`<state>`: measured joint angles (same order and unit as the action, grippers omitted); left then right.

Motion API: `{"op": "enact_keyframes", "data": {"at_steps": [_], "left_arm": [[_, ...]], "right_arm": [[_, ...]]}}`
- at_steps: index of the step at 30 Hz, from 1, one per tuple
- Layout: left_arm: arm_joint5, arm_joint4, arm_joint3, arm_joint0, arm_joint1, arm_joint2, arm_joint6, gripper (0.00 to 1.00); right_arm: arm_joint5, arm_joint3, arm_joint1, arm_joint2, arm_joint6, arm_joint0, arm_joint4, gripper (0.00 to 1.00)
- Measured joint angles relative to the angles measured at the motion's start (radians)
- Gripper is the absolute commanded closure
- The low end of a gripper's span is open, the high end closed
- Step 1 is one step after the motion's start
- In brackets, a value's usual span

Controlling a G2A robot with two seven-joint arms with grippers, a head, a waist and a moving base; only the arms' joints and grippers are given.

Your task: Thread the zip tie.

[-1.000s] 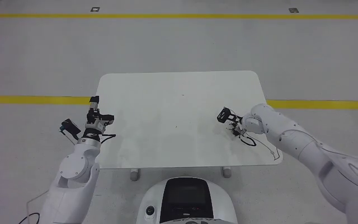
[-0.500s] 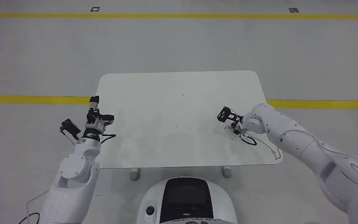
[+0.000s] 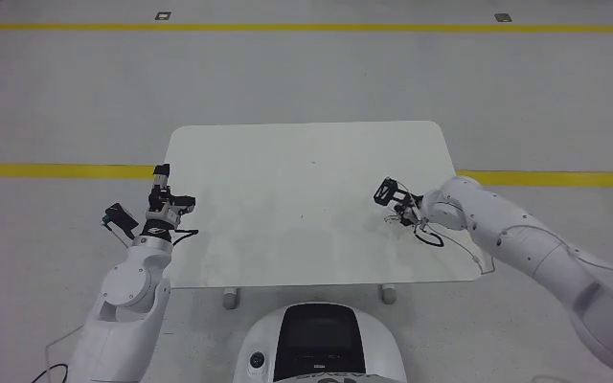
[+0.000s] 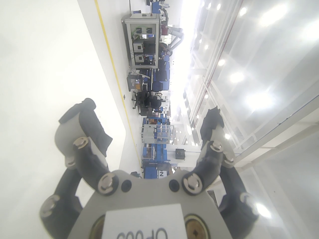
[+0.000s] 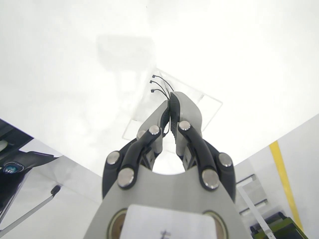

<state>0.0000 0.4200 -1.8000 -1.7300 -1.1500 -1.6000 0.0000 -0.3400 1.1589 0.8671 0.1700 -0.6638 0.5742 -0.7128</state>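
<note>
Black zip ties (image 5: 159, 85), three thin strands with small heads, poke out just past the tips of the right gripper (image 5: 170, 100). Its jaws are pinched fully together on them, probably to carry one end up for threading. They hang above a clear tray (image 5: 211, 105) near the right edge of the tabletop (image 3: 306, 191). The left gripper (image 4: 149, 115) is spread wide and empty at the left edge.

So it's a white surface (image 3: 306, 158) with rounded corners. The left pincer (image 3: 166, 190) sits at its left edge, pointing toward the far side. The right pincer (image 3: 387, 192) is over the right part, with a black cable (image 3: 428, 238) looping beside the wrist.
</note>
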Motion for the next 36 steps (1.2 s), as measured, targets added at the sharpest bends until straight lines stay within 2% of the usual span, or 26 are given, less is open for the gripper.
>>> {"op": "enact_keyframes", "data": {"at_steps": [4, 11, 14, 16, 18, 31, 36], "left_arm": [[0.000, 0.000, 0.000, 0.000, 0.000, 0.000, 0.000, 0.00], [0.000, 0.000, 0.000, 0.000, 0.000, 0.000, 0.000, 0.00], [0.000, 0.000, 0.000, 0.000, 0.000, 0.000, 0.000, 0.00], [0.000, 0.000, 0.000, 0.000, 0.000, 0.000, 0.000, 0.00], [0.000, 0.000, 0.000, 0.000, 0.000, 0.000, 0.000, 0.00], [0.000, 0.000, 0.000, 0.000, 0.000, 0.000, 0.000, 0.00], [0.000, 0.000, 0.000, 0.000, 0.000, 0.000, 0.000, 0.00]], "right_arm": [[0.000, 0.054, -0.050, 0.000, 0.050, -0.002, 0.009, 1.00], [0.000, 0.177, -0.172, 0.000, 0.179, 0.006, 0.024, 1.00], [0.000, 0.205, -0.223, 0.000, 0.238, 0.010, 0.032, 1.00], [0.000, 0.217, -0.248, 0.000, 0.271, 0.016, 0.035, 1.00], [0.000, 0.222, -0.255, 0.000, 0.285, 0.019, 0.035, 1.00], [0.002, 0.219, -0.254, 0.002, 0.286, 0.022, 0.036, 1.00], [0.000, 0.206, -0.267, 0.041, 0.382, 0.060, 0.071, 1.00]]}}
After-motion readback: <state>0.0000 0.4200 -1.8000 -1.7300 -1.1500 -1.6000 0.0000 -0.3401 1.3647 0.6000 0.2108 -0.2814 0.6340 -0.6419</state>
